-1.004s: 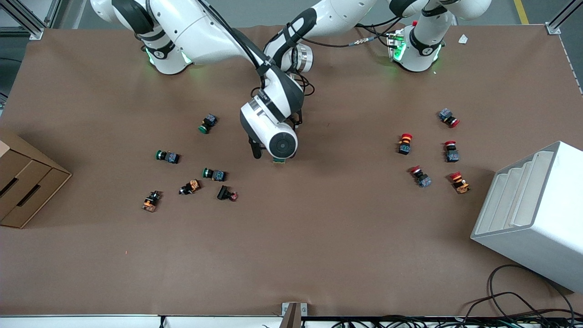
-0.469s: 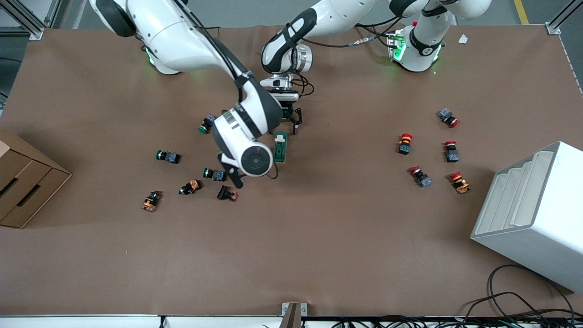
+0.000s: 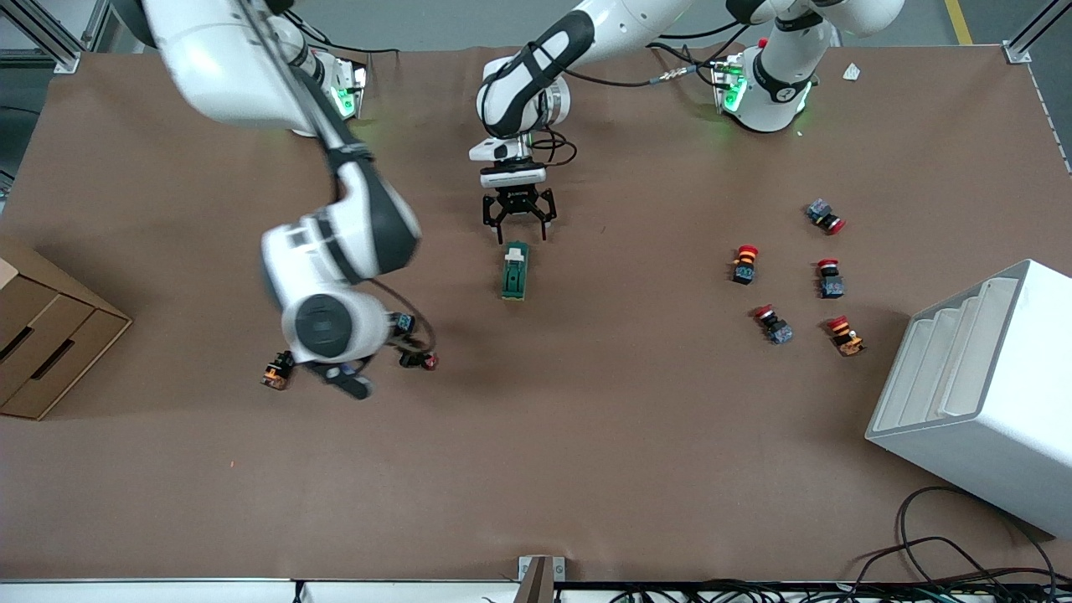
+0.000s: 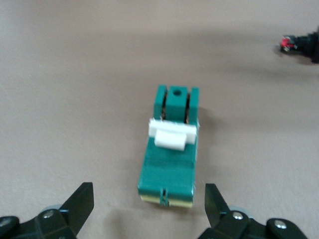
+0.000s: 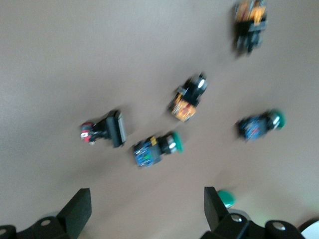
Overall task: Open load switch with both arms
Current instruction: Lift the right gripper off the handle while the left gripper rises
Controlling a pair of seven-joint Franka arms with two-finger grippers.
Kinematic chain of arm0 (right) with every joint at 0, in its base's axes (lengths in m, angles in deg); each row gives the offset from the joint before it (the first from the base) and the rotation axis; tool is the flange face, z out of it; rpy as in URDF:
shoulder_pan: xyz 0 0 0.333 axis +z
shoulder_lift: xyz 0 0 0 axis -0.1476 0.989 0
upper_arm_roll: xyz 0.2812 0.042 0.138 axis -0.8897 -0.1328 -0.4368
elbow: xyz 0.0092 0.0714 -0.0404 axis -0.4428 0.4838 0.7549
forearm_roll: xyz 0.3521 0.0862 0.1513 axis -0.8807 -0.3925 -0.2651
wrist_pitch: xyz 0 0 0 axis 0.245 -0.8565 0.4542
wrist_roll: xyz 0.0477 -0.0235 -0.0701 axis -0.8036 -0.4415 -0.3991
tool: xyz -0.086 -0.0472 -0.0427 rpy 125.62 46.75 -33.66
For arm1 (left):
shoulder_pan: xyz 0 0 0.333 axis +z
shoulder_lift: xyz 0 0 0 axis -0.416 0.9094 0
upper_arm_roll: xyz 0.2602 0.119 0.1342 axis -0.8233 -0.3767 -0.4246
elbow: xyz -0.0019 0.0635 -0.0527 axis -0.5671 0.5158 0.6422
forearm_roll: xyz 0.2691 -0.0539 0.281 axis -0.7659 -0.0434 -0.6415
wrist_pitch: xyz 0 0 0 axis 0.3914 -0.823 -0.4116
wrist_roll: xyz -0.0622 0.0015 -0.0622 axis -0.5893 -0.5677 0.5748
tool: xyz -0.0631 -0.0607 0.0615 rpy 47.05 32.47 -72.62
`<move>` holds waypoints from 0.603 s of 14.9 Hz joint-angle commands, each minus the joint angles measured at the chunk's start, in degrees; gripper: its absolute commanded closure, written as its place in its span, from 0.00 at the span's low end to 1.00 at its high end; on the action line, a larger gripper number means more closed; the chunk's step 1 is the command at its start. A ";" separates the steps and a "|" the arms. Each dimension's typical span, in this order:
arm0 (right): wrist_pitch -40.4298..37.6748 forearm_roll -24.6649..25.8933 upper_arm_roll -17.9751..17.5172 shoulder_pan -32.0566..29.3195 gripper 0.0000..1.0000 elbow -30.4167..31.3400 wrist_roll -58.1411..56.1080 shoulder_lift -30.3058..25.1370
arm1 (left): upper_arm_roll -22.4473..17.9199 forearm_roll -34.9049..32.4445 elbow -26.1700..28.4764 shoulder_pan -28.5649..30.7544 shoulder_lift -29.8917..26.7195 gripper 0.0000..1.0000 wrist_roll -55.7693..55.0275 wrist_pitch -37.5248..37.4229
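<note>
While both grippers' jaws gape empty, load switch (image 3: 515,270) bare, green-capped buttons (image 5: 155,148) mostly under right arm (image 3: 335,243).

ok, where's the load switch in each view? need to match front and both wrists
Front view: load switch mid-table, just below the open left gripper.
Left wrist view: load switch at centre, between the gripper's fingertips.
Right wrist view: not in it.
Shared landmark: the black red-tipped push button.

one load switch (image 3: 515,270), five red-capped push buttons (image 3: 744,263), two arms (image 3: 335,243).
</note>
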 commanded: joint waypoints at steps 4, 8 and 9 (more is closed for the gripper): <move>-0.82 1.11 -1.30 -11.82 0.00 7.62 -27.85 -12.76 | 0.66 17.10 -3.33 4.87 -8.30 0.01 16.66 0.72; -5.20 1.11 -1.30 -17.28 0.00 7.11 -39.55 -17.42 | 0.66 30.63 -7.28 10.40 -13.57 0.00 27.46 0.37; -6.08 1.19 -1.30 -18.51 0.00 6.93 -42.36 -18.39 | 0.74 34.15 -7.99 12.07 -15.06 0.00 30.19 0.02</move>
